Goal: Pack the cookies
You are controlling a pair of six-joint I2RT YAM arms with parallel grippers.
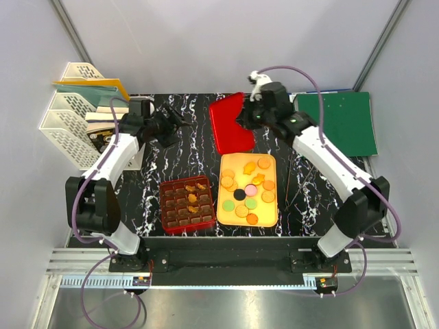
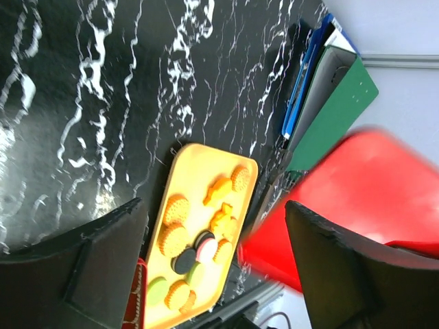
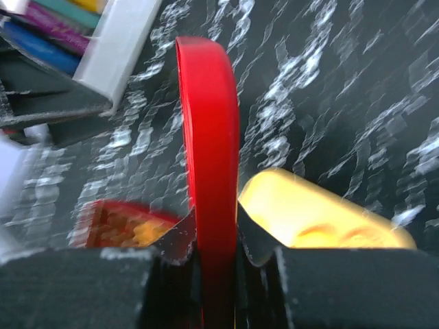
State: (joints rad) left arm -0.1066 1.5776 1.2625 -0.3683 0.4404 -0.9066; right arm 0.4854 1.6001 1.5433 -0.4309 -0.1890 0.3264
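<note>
We record the right gripper (image 1: 241, 118) clenched on one edge of the red lid (image 1: 230, 127), at upper centre of the top view. The right wrist view confirms it: both fingers pinch the lid edge-on, and the lid stands on edge, tilted, above the dark surface (image 1: 302, 199). The left gripper (image 1: 177, 122) hangs released at upper left of centre, its fingers spread with nothing between them.

Most of the cookies (image 1: 242, 211) lie on the yellow tray (image 1: 274, 214), right of centre. A few orange ones sit in the upper cells of the red grid box (image 1: 163, 205), just left of the tray. Many cells appear unfilled, so we judge packing to be at an early stage.

We cannot tell whether the lid is bound for the box or for a resting place. With so many cells open, parking it seems the sounder course.

- Recommended: lower it flat onto bare surface toward the top of the frame, well apart from tray and box.
- Keep the pinch firm until the lid is supported.
- Risk: the free end of the lid could sweep the tray's upper rim and scatter the cookies.
</note>
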